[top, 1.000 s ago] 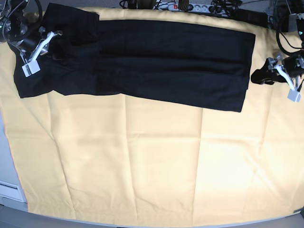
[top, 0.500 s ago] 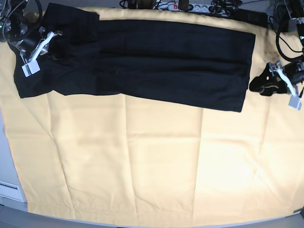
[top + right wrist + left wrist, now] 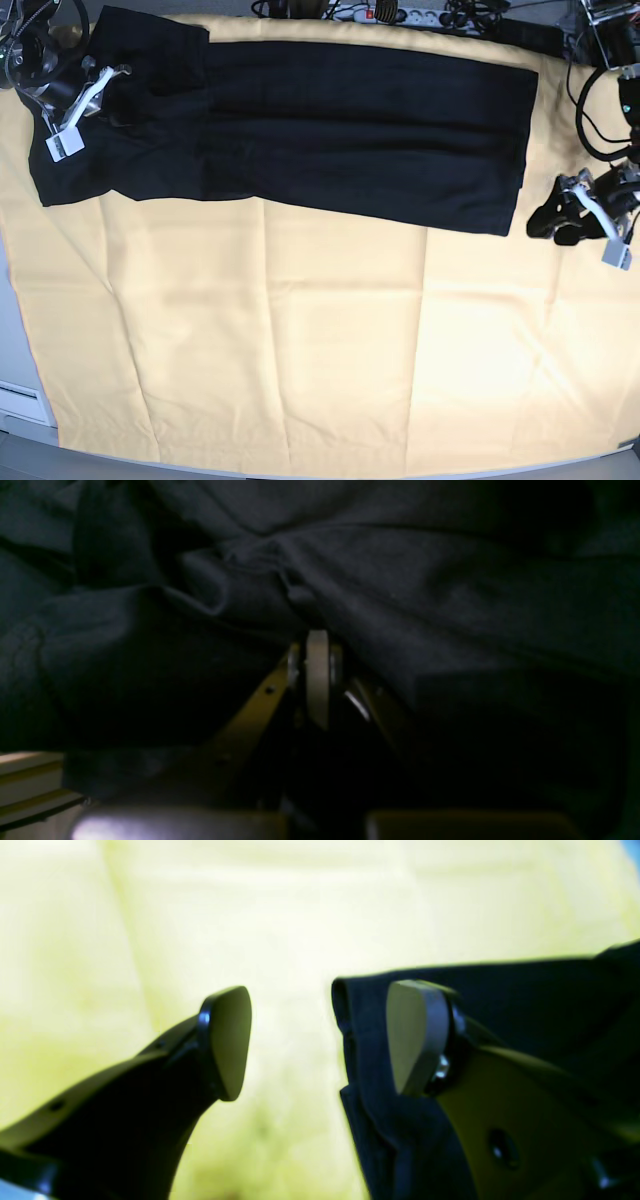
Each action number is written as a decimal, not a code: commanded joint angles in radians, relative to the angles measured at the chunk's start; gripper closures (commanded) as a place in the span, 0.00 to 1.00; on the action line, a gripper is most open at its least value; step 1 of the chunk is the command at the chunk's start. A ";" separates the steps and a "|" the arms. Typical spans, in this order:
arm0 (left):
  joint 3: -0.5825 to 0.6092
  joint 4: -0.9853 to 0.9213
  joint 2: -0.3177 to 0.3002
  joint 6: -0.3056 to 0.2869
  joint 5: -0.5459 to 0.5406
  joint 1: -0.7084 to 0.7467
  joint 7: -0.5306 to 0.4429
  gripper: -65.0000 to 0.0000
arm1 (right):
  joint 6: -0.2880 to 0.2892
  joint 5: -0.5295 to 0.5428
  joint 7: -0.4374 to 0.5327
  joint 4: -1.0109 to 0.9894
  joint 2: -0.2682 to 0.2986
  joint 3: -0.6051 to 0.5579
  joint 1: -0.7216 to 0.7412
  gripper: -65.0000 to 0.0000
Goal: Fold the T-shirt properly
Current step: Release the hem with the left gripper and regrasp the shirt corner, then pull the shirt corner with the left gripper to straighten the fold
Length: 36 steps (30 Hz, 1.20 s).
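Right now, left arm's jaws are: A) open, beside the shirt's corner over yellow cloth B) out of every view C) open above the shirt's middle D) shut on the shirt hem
A: the left gripper shows wide-open jaws, nothing between them, T-shirt corner alongside, yellow cloth beneath.

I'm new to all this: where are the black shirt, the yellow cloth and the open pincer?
Shirt (image 3: 360, 130): base view, middle of its body.
Yellow cloth (image 3: 300, 350): base view, bare middle.
Left pincer (image 3: 315, 1040): left wrist view, gap between its tips.
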 commanded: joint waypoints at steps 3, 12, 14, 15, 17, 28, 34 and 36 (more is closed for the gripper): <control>0.079 0.013 -0.017 -0.007 0.037 -0.018 -0.114 0.33 | -0.001 0.011 0.018 0.010 0.014 0.006 0.002 1.00; 0.153 0.011 0.027 0.008 0.144 -0.037 -0.147 0.33 | -0.001 0.011 0.015 0.010 0.014 0.006 0.002 1.00; 0.153 0.004 0.036 0.008 0.142 -0.027 -0.147 0.33 | -0.001 0.011 0.015 0.010 0.014 0.006 0.002 1.00; 0.153 0.002 0.040 0.008 0.142 -0.024 -0.146 0.34 | -0.001 0.011 0.015 0.010 0.014 0.006 0.002 1.00; 0.153 0.000 0.046 0.007 0.142 -0.020 -0.143 0.37 | -0.001 0.011 0.015 0.010 0.014 0.006 0.002 1.00; 0.153 0.001 0.048 0.008 0.135 -0.037 -0.147 1.00 | -0.001 0.011 0.014 0.010 0.014 0.006 0.002 1.00; 0.144 0.002 0.048 -0.084 0.011 -0.042 -0.124 1.00 | -0.001 0.010 0.014 0.010 0.014 0.006 0.002 1.00; 0.143 0.002 0.048 -0.084 -0.080 -0.042 -0.071 1.00 | -0.001 0.011 0.015 0.010 0.014 0.006 0.002 1.00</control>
